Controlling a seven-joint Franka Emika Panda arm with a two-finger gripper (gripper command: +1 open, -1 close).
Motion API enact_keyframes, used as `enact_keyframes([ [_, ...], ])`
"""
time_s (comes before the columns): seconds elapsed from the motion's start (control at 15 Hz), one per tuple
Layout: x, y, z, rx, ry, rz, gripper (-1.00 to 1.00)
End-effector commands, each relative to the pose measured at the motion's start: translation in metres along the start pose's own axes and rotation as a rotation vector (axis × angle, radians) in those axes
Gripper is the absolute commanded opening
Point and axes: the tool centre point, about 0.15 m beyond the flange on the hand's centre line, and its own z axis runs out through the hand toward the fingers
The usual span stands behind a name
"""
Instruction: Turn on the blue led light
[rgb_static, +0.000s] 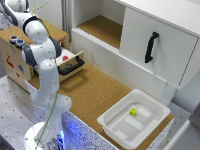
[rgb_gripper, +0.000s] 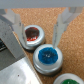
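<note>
The blue led light (rgb_gripper: 48, 56) is a round blue-capped button with a pale rim, unlit, on a cork-coloured top. A red-capped button (rgb_gripper: 33, 34) sits just beyond it and a green-capped one (rgb_gripper: 70, 80) is cut by the frame edge. My gripper (rgb_gripper: 39, 41) hovers over the buttons with its fingers (rgb_gripper: 61, 27) spread wide and empty. The red button lies between them and the blue one is just off the tips. In the exterior view the buttons (rgb_static: 17, 40) are tiny on the wooden box (rgb_static: 15, 62) at the left; the gripper itself is hard to make out there.
The wooden box has an open drawer (rgb_static: 70, 66) with a black handle. A white cabinet (rgb_static: 150, 47) with a black handle stands at the back right. A white tray (rgb_static: 112, 122) holding a small yellow object (rgb_static: 133, 111) sits at the table's front right.
</note>
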Motion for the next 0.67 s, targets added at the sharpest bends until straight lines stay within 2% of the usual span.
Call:
enact_keyframes([
  [0.0, 0.005, 0.005, 0.0, -0.025, -0.093, 0.036, -1.0],
  [0.13, 0.008, 0.01, 0.007, -0.012, -0.068, 0.05, -1.0],
  [0.6, 0.008, 0.024, 0.046, 0.058, -0.09, 0.087, -1.0],
])
